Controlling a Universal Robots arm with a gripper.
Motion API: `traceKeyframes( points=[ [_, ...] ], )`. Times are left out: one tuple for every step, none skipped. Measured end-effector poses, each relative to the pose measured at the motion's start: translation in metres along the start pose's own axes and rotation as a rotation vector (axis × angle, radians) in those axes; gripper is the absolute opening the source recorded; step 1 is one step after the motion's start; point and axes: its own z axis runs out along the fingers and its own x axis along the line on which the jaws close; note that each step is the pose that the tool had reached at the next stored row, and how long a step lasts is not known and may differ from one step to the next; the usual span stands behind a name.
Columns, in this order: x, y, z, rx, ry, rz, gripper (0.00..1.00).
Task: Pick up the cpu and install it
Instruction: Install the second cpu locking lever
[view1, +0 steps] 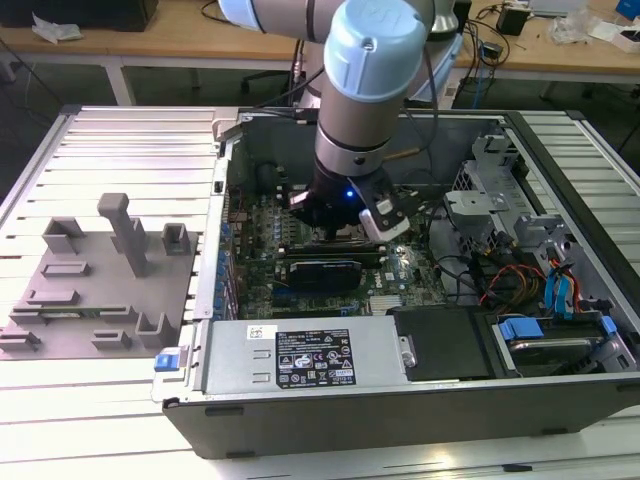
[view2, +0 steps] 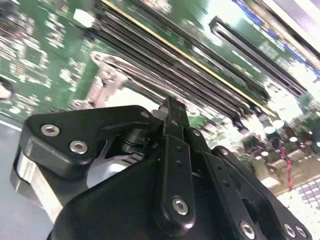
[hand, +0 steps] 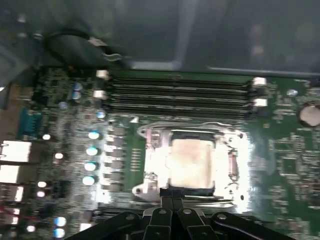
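First wrist view: the cpu (hand: 191, 165) lies flat inside the socket frame (hand: 150, 155) on the motherboard (hand: 280, 165), its pale metal top facing up and brightly lit. The gripper (hand: 171, 194) sits at the cpu's near edge, its black fingers (hand: 165, 192) drawn together side by side with no gap between them and nothing clamped; whether the tips touch the chip cannot be told. Beyond the socket, on the side away from the gripper, run the long dark memory slots (hand: 180, 95), and a row of round capacitors (hand: 91, 157) stands beside the socket.

In the second wrist view the gripper (view2: 171, 107) and its black linkage bars rise in front of the same board, the tips narrow and pressed together just by the socket frame (view2: 107, 80), with the memory slots (view2: 200, 65) running past it.

In the exterior view the arm (view1: 375, 90) reaches down into the open computer case (view1: 400, 420), and the gripper (view1: 335, 228) is low over the motherboard (view1: 400, 270). A grey tray (view1: 70, 300) with upright posts lies outside the case, on the exterior view's left of it, well apart from the gripper.
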Motion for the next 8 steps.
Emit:
traceKeyframes(
  points=[
    [-0.0026,0.0002,0.0000,0.0000,0.0000,0.000,0.11],
    [-0.0034,0.0012,0.0002,0.0000,0.0001,0.000,0.11],
    [-0.0037,0.0027,0.0006,-0.0001,-0.0001,0.000,0.11],
    [-0.0039,0.0042,0.0009,-0.0002,-0.0001,0.000,0.11],
    [-0.0041,0.0078,0.0017,0.0000,0.0001,0.000,0.11],
    [-0.0043,0.0109,0.0025,-0.0002,0.0000,0.000,0.11],
    [-0.0044,0.0139,0.0032,-0.0001,0.0000,0.000,0.11],
    [-0.0045,0.0153,0.0035,-0.0001,0.0000,0.000,0.11]
  ],
)
